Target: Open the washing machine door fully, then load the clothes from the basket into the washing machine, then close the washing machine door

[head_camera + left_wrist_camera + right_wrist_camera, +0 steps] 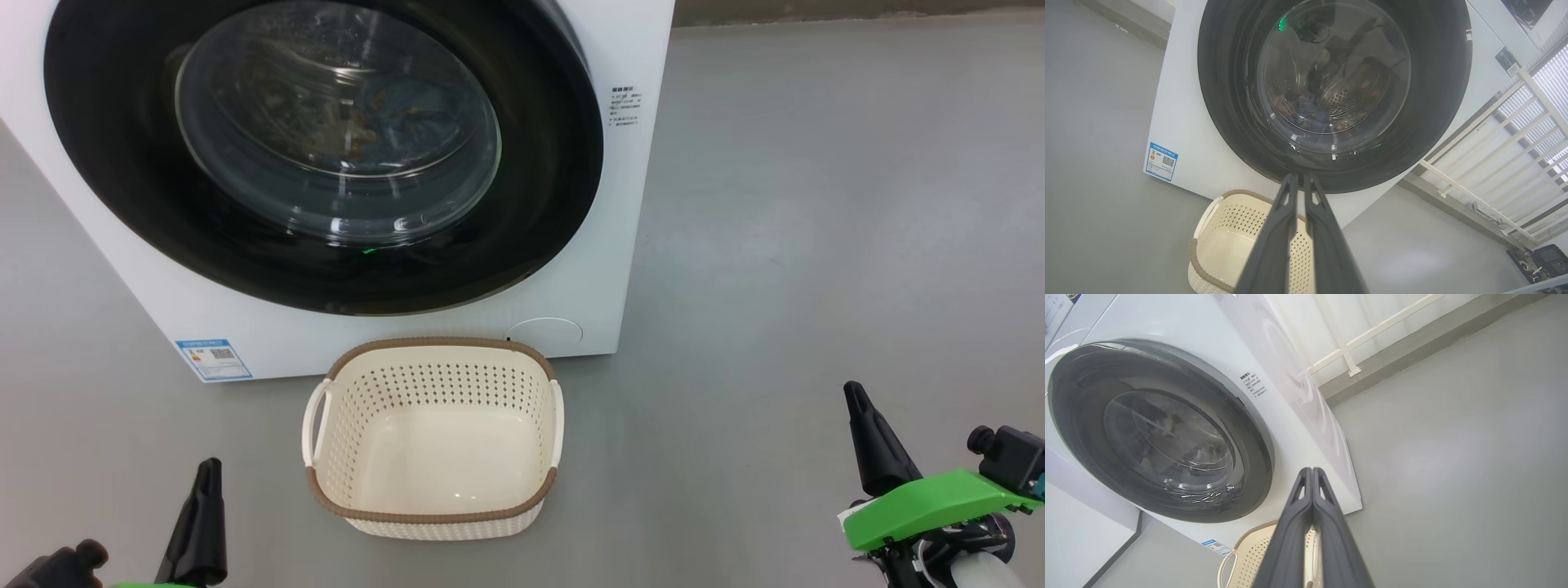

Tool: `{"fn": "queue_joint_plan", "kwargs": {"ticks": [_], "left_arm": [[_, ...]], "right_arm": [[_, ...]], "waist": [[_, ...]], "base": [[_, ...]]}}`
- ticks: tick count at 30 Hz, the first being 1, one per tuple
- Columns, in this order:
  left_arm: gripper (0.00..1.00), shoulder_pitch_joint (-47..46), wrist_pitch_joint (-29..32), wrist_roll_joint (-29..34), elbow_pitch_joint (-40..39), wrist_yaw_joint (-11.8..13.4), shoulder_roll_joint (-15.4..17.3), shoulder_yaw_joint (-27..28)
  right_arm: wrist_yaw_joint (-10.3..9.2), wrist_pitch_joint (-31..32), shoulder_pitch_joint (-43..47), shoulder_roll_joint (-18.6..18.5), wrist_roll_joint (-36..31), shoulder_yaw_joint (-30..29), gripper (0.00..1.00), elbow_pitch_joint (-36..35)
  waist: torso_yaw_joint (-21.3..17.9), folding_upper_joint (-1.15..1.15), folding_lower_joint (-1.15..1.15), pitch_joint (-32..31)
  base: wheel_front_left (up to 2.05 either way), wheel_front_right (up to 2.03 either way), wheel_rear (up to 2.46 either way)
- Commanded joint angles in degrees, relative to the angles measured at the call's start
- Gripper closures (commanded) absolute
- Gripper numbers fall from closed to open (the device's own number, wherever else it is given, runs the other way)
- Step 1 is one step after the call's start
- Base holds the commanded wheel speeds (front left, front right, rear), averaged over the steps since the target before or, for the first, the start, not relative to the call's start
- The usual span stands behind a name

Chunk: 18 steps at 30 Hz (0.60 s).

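Note:
The washing machine [588,245] stands on the grey floor with its black-rimmed round door [131,163] lying flat against its front. Through the glass bowl, light-blue clothes [392,114] with orange-brown print lie in the drum; they also show behind the glass as clothes [1302,112] in the left wrist view. The cream basket [433,474] sits before the machine with a bare bottom. My left gripper [208,469] is shut at the lower left, holding nothing. My right gripper [853,396] is shut at the lower right, also holding nothing. Both are well back from the door [1229,102].
A white railing [1494,155] and wall run beside the machine on its right. A blue label [214,359] marks the machine's lower left corner. Open grey floor [816,204] spreads to the right. A green part [922,502] sits on my right wrist.

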Motion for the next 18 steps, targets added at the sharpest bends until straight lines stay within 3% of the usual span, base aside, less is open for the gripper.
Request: {"fn": "queue_joint_plan", "kwargs": {"ticks": [1, 18], "left_arm": [[1.0, -2.27, 0.36, -1.22, -0.75, -0.06, 0.51, 1.35], [1.0, -2.83, 3.22, -9.28, -0.56, -0.09, -1.22, 3.2]], "right_arm": [[-0.05, 0.31, -1.39, -0.38, 1.19, -0.29, 1.0, -1.66], [-0.07, 3.14, -1.23, 1.02, 9.98, -2.39, 1.0, -2.22]], "waist": [[0.02, 0.0, 0.0, -0.01], [0.38, 0.0, 0.0, -0.28]], "base": [[0.0, 0.0, 0.0], [0.0, 0.0, 0.0]]}}
